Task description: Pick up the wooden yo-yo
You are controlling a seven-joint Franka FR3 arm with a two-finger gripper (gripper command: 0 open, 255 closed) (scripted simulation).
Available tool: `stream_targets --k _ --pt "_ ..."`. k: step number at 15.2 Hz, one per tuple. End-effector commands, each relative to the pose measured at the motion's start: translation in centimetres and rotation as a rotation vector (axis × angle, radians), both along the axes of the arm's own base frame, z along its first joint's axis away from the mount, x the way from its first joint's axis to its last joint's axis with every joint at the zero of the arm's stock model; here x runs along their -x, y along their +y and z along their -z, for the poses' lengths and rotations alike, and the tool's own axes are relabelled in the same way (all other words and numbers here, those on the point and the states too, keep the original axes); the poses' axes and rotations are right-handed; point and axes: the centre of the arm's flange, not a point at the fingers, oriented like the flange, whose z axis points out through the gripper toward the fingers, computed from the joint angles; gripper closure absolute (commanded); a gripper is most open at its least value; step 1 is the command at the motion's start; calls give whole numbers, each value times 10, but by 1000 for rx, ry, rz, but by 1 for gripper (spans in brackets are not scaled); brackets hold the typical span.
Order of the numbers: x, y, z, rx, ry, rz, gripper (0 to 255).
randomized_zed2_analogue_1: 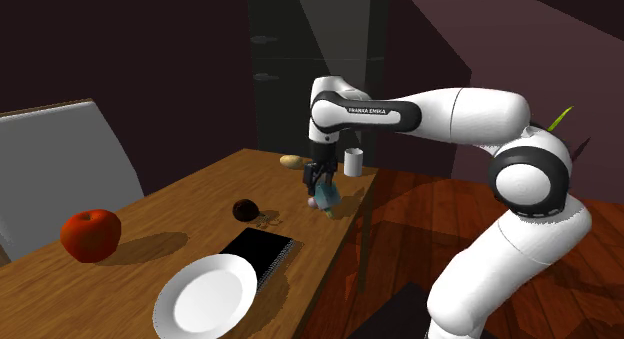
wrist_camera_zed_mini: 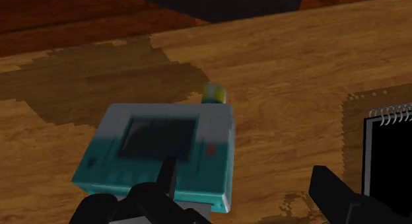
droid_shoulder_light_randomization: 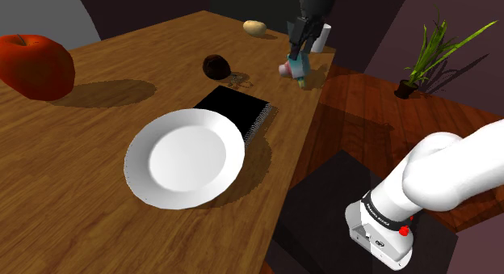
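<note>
**Yo-yo off at nine o'clock, fingers spread over the wrong thing**

The yo-yo (droid_shoulder_light_randomization: 216, 66) is a dark brown round thing lying on the bench (droid_shoulder_light_randomization: 89, 159). In the shoulder view it is at about nine o'clock from the hand, well apart from it. The second exterior view agrees, putting it between eight and nine o'clock. It looks round from here, so no long axis sets the approach. A thin squiggle beside it, at its four o'clock in the shoulder view, may be its string.

The fingers (wrist_camera_zed_mini: 333, 189) stand wide apart and pinch nothing. In the wrist view one hangs over a teal-and-grey handheld gadget (wrist_camera_zed_mini: 158, 147) lying near the bench's edge, though I cannot tell whether it touches. The other is clear of the gadget, close to a plain side edge of a black notebook (wrist_camera_zed_mini: 389, 160).

My judgement: the pick has not begun. The hand must first travel across the bench toward the yo-yo — clear of the gadget and past the notebook's far corner — before coming down with the fingers either side of it.
</note>
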Motion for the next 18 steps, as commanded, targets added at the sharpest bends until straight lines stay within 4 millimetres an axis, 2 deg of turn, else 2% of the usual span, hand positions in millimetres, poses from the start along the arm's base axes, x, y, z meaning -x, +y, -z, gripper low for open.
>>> stream_targets --k 1,8,15,18 --pt "-19 20 5 3 11 -41 0" --pt "-82 94 15 16 42 -177 0" --pt "-134 176 29 28 73 -313 0" --pt "-137 181 40 29 75 -320 0"
